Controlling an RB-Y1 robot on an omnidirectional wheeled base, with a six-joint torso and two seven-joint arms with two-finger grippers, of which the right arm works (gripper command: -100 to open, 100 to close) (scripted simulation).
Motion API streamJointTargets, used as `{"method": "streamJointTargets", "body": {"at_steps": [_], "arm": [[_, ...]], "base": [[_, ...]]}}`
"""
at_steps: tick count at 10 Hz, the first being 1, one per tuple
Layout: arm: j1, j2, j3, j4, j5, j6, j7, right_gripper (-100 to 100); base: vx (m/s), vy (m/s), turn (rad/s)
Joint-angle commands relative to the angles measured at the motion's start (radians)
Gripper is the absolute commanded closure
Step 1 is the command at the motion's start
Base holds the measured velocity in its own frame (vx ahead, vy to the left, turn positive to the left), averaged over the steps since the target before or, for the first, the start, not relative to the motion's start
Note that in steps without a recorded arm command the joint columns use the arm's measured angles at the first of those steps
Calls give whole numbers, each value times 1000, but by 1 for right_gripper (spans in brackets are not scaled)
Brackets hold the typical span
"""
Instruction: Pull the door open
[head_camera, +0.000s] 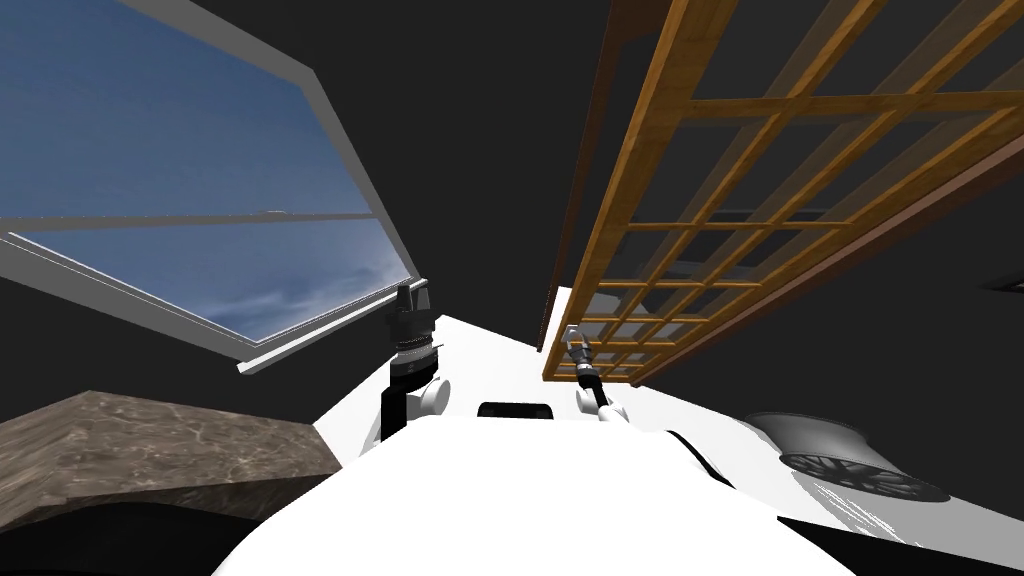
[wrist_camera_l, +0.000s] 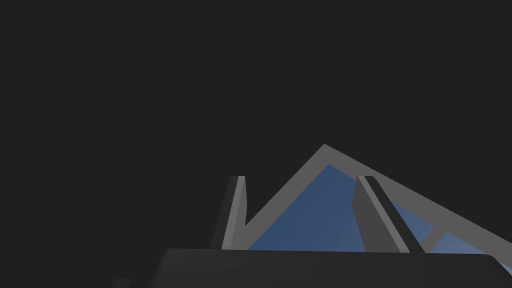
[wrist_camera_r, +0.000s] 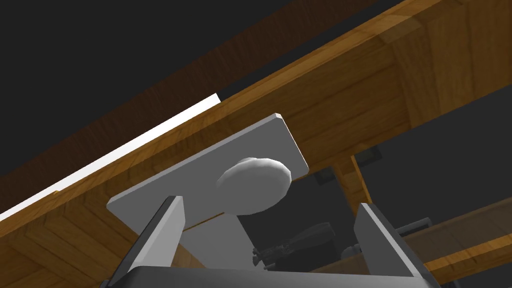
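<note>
The door (head_camera: 700, 190) is a light wooden lattice with glass panes, rising to my right. Its grey handle plate (wrist_camera_r: 210, 175) carries a rounded pale knob (wrist_camera_r: 255, 185). My right gripper (wrist_camera_r: 270, 204) is open, and the knob lies between its fingers (wrist_camera_r: 165, 235) without touching either. The head view shows that gripper (head_camera: 577, 345) at the door's near edge, by the plate (head_camera: 572, 331). A white strip shows between the door's edge and the darker brown frame (wrist_camera_r: 125, 120). My left gripper (head_camera: 412, 298) is raised at the left, and its fingers (wrist_camera_l: 239, 210) are open around nothing.
A large window (head_camera: 200, 200) fills the left wall. A brown stone counter (head_camera: 150, 450) juts in at the lower left. A grey round vented object (head_camera: 850, 460) lies on the white floor (head_camera: 480, 345) at the lower right.
</note>
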Motion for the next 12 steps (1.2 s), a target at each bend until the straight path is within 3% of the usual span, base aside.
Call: {"method": "streamJointTargets", "body": {"at_steps": [1, 12], "arm": [[1, 2, 5, -4, -18, 3, -50, -100], [4, 8, 25, -17, -98, 15, -317, -100]], "base": [[-63, -35, 158], [-56, -30, 73]]}}
